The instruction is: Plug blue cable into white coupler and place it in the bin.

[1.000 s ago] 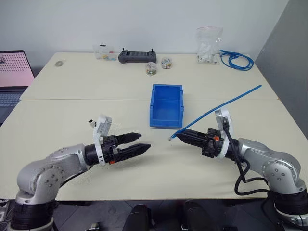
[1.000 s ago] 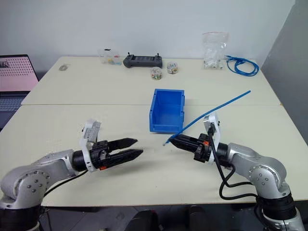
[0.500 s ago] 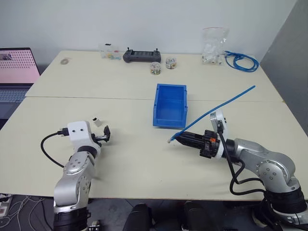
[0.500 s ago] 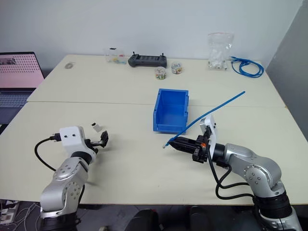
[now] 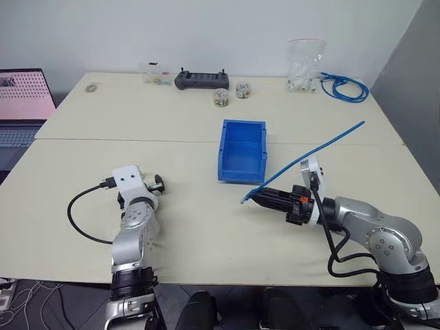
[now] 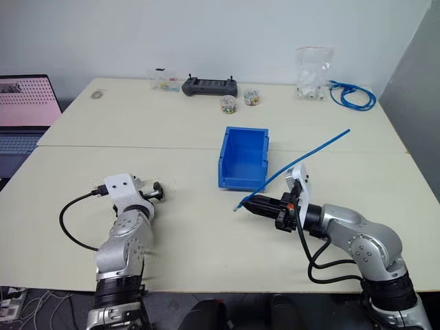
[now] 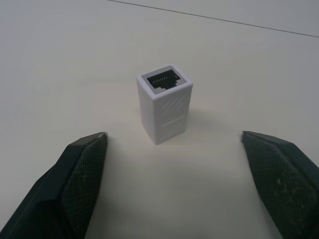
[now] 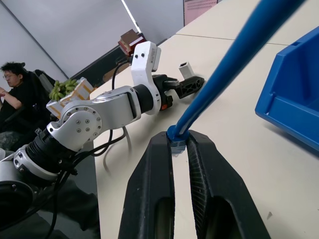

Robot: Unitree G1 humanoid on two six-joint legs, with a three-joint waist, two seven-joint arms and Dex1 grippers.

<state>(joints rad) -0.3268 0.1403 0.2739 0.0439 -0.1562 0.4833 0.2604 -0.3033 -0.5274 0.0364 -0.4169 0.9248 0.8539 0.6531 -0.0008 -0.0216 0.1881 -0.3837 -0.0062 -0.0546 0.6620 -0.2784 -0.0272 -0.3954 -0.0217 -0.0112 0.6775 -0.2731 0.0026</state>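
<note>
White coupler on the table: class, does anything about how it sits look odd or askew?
Nothing stands out. The white coupler stands upright on the table, socket facing up, untouched between the left gripper's open fingers.

Black controller [image 5: 201, 80], two small jars [image 5: 229, 94], plastic bag [image 5: 301, 65], coiled blue cable bundle [image 5: 342, 86], laptop [image 5: 20, 103] on the table's far side.

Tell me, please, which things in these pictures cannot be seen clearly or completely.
- White coupler: its underside rests on the table, so any socket there is hidden.
- Blue cable: its plug is pinched between the right gripper fingers, which cover it.
- Left gripper: in the head views its own wrist hides the fingertips.
- Bag and small jars at the far edge: contents too small.
</note>
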